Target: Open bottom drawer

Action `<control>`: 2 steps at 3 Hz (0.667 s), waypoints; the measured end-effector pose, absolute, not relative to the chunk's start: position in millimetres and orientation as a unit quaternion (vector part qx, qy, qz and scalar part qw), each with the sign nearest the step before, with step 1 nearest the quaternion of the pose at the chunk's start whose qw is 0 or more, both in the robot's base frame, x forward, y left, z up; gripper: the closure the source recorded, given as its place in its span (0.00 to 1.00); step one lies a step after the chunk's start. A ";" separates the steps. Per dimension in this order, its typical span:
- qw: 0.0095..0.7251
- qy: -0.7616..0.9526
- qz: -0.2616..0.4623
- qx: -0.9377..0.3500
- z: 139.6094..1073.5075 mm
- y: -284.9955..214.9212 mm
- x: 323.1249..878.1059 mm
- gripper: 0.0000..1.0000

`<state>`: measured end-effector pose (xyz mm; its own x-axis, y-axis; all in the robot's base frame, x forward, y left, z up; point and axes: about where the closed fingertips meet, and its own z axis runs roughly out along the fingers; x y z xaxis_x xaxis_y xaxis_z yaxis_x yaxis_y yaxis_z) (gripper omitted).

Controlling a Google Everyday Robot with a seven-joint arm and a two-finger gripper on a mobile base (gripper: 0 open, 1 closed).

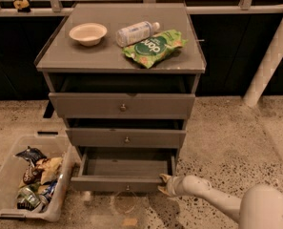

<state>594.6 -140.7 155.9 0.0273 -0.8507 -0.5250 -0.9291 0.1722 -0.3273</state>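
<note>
The bottom drawer (117, 182) of the grey cabinet is pulled out, showing its plain grey interior (126, 166). Its slim front panel carries a small round knob (127, 188) at centre. My gripper (165, 185) is at the right end of that front panel, touching its corner. The white arm runs from it to the lower right.
The middle drawer (126, 138) and top drawer (123, 106) sit above. On the cabinet top are a white bowl (87, 33), a plastic bottle (137, 32) and a green chip bag (153, 46). A clear bin (7, 180) of snacks stands on the floor at left. A white post (269, 61) rises at right.
</note>
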 end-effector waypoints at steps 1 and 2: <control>0.322 0.694 0.063 -0.641 151.9 -142.8 582.6 1.00; 0.322 0.694 0.063 -0.641 157.2 -142.8 582.6 1.00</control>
